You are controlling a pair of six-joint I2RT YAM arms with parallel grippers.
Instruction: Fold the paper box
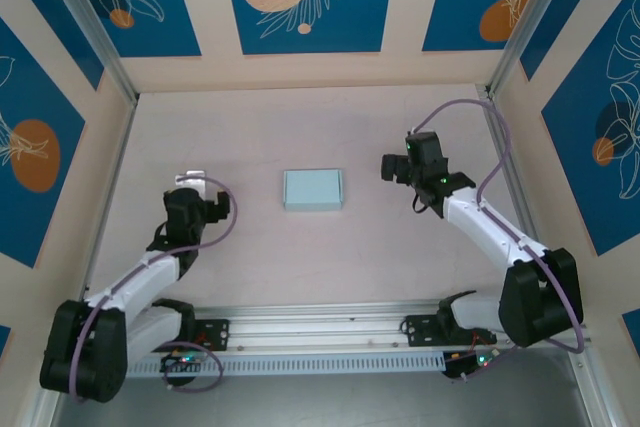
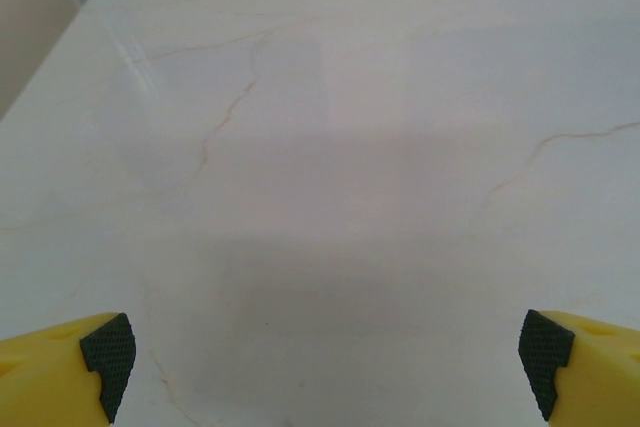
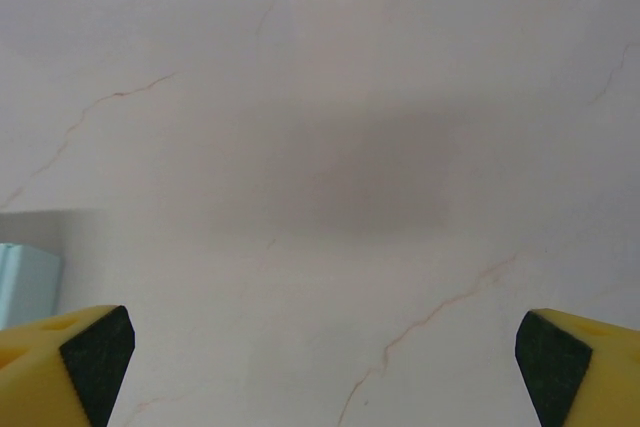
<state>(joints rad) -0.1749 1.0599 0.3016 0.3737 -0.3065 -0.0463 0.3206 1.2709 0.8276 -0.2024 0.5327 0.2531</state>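
From above we see the paper box (image 1: 312, 190) as a small pale-blue rectangle lying flat on the table (image 1: 400, 257), between the two arms and touched by neither. The left gripper (image 1: 196, 185) sits well off to its left and the right gripper (image 1: 398, 167) nearer on its right, both apart from it; this view is too coarse to show how the fingers stand. The wrist cameras settle that. On the left wrist the yellow fingers (image 2: 50, 367) with their black pads (image 2: 108, 349) sit at the two bottom corners of the frame, spread wide, with veined white tabletop between them and nothing pinched. The right wrist shows the same wide spread, its fingertips (image 3: 98, 349) far apart over the tabletop and gripping nothing. It also adds a detail of its own: a sliver of the pale-blue box at the left edge, just above the left-hand fingertip and not touching it, where the left wrist camera looks across plain marbled surface toward the table's far corner.
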